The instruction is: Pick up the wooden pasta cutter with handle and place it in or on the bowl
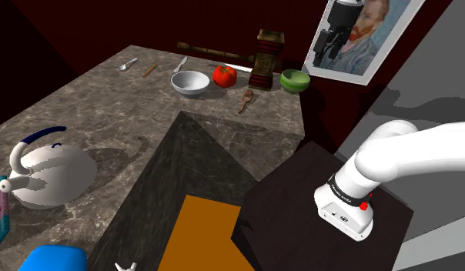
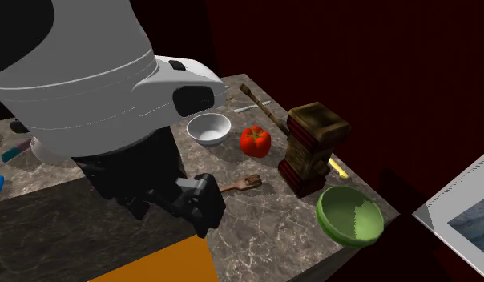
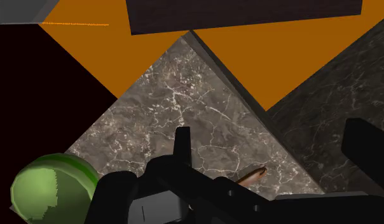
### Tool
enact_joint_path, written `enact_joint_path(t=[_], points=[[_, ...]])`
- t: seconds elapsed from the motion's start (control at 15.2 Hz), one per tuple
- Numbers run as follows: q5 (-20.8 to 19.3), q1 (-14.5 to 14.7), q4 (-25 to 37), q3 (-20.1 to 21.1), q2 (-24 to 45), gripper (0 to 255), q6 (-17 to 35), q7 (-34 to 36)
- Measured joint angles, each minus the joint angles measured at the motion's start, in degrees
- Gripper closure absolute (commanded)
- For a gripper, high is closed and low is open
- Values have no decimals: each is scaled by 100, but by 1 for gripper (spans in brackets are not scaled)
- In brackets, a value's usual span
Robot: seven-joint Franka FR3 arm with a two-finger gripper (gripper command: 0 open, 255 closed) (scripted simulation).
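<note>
Pasta cutter well clear of parted fingers, untouched.

Quick tally: two bowls, one white bowl and one green bowl. One red tomato, one wooden pasta cutter, one chunky dark wooden block, and one big white kettle. At the far end of the one worktop I can make out three small utensils: a spoon, a short brown stick and a pale utensil, can't tell what kind. Plus one long dark rod, one small yellow piece by the block, one blue object and one portrait painting.
</note>
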Motion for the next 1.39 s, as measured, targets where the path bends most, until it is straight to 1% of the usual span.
enact_joint_path(t=[0.13, 0.46, 0.59, 0.86, 1.12, 1.39], points=[[19, -8, -50, 28, 50, 0, 100, 76], [122, -104, -457, 236, 473, 0, 975, 739], [170, -137, -583, 348, 786, 0, 1427, 1064], [199, -231, -643, 515, 1426, 0, 2175, 1648], [174, -324, -543, 677, 2238, 0, 2930, 2258], [87, -409, -356, 824, 2990, 0, 3529, 2897]])
